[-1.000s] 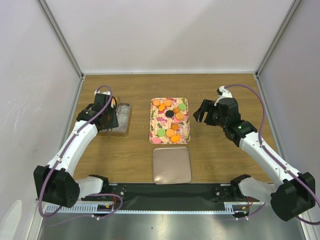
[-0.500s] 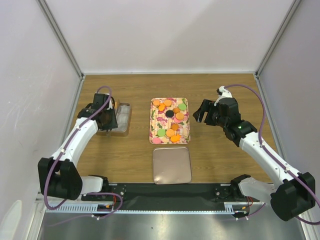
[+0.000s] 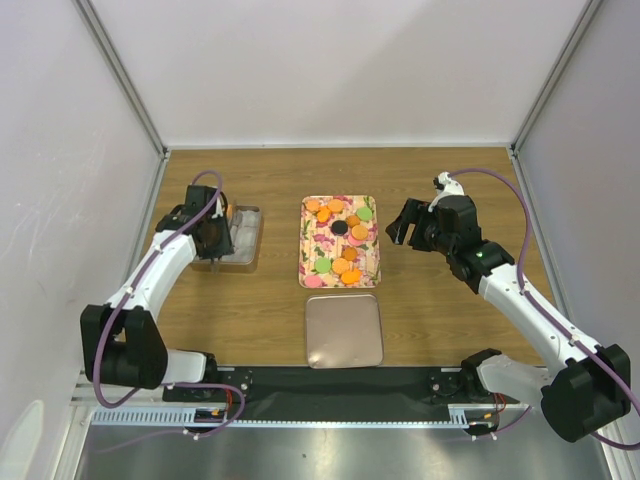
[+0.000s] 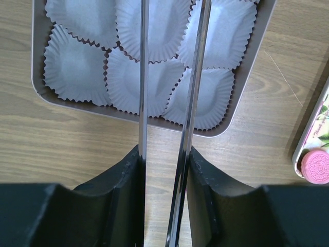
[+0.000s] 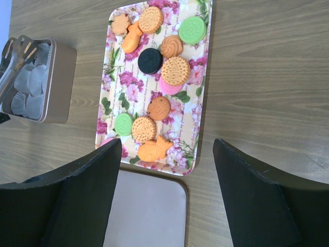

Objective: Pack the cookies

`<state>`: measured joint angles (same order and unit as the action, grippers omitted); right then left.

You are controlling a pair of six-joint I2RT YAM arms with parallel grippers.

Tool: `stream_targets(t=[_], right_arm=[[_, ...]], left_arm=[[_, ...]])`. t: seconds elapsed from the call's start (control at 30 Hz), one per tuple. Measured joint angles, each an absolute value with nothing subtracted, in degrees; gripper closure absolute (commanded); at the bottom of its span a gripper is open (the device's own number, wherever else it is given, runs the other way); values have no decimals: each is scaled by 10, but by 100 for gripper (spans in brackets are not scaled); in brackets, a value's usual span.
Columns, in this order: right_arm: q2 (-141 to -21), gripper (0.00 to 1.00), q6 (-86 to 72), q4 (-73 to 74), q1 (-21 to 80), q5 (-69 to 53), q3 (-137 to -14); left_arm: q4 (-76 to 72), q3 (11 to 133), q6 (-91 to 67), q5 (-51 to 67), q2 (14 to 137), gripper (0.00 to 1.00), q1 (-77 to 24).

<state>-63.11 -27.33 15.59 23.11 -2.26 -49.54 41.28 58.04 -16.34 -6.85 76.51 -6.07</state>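
Note:
The cookies (image 3: 341, 240) lie on a floral tray (image 3: 309, 252) at the table's middle: mostly orange discs (image 5: 175, 70), some green, one black, and a pink one (image 4: 315, 167) at the tray's near corner. My left gripper (image 3: 213, 232) is shut on metal tongs (image 4: 193, 103), whose two blades reach over a tin (image 4: 247, 67) lined with white paper cups (image 4: 77, 67). The blades (image 5: 15, 54) stand apart with nothing between them. My right gripper (image 5: 167, 154) hangs open above the table just right of the tray, holding nothing.
A plain square metal lid (image 3: 344, 331) lies flat in front of the tray, near the arm bases. The tin (image 3: 243, 238) sits to the left of the tray. White walls close the table on the left, back and right.
My left arm has shifted slightly, carrying the tongs a little lower over the tin. The right arm has not moved.

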Motion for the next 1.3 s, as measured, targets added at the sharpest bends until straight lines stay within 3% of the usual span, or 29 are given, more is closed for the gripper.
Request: stream_targets(t=[0.23, 0.57, 1.03, 1.3], right_arm=[[-631, 22, -273, 156, 231, -23, -495], [-631, 22, -273, 156, 231, -23, -495], [-631, 22, -273, 156, 231, -25, -495], [-631, 22, -273, 156, 231, -24, -495]], left_arm=[[410, 580, -160, -68, 779, 59, -57], [408, 580, -159, -68, 780, 49, -55], [438, 598, -160, -68, 734, 51, -64], [456, 688, -183, -80, 710, 51, -215]])
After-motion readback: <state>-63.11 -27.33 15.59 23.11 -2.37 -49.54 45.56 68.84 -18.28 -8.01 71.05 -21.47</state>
